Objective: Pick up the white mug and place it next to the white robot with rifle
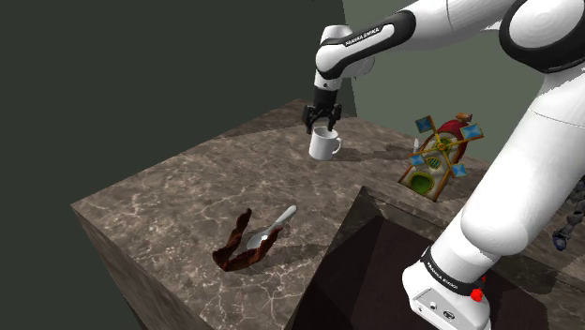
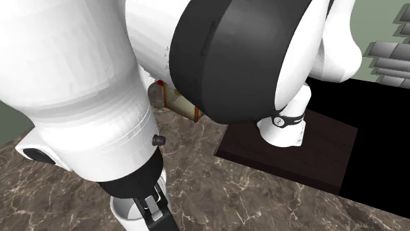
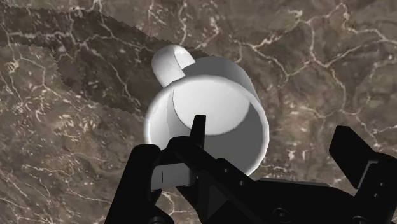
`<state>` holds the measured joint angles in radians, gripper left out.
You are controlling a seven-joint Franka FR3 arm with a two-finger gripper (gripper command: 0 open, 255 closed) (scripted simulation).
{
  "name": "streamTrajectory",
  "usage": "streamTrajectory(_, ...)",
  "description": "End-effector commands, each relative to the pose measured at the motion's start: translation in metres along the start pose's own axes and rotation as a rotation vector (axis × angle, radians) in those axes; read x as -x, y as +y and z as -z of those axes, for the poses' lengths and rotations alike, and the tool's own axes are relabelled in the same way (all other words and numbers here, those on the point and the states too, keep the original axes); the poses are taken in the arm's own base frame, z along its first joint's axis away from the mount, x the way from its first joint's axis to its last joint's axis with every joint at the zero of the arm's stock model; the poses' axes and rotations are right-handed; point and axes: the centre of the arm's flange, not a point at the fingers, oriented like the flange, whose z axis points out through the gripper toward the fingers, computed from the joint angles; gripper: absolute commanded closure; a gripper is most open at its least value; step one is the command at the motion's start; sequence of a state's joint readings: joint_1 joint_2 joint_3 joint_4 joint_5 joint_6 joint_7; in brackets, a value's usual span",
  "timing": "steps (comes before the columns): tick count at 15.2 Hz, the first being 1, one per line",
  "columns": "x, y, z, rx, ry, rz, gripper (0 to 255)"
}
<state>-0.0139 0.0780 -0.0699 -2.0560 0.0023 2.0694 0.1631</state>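
A white mug (image 1: 324,144) stands upright on the dark marble table (image 1: 187,206), toward its far side. My black gripper (image 1: 322,126) hangs straight above it, open, with its fingertips at about rim level. In the wrist view only the mug's right wall lies between the fingers, handle pointing away from the hand. One finger (image 3: 143,175) sits at the mug's wall; the other finger (image 3: 356,156) stands well apart from it. My gripper (image 3: 247,145) holds nothing. In the second exterior view the mug (image 2: 125,211) peeks out beside the gripper (image 2: 156,211). A small grey figure (image 1: 567,225) shows at the shoulder view's right edge.
A colourful wheel-shaped toy (image 1: 439,155) stands to the right of the mug. A brown curled strip with a grey spoon (image 1: 251,240) lies near the table's front. The dark stand (image 1: 375,272) fills the lower right. A beige object (image 2: 172,98) sits behind the arm.
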Motion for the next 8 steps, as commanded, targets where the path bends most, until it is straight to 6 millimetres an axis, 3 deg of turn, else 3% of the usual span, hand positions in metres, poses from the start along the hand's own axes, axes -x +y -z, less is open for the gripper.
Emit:
streamTrajectory(1, -0.011, -0.001, -0.011, -0.001, 0.008, -0.006, 0)
streamTrajectory(8, -0.011, -0.001, -0.046, -0.001, 0.008, -0.006, 0)
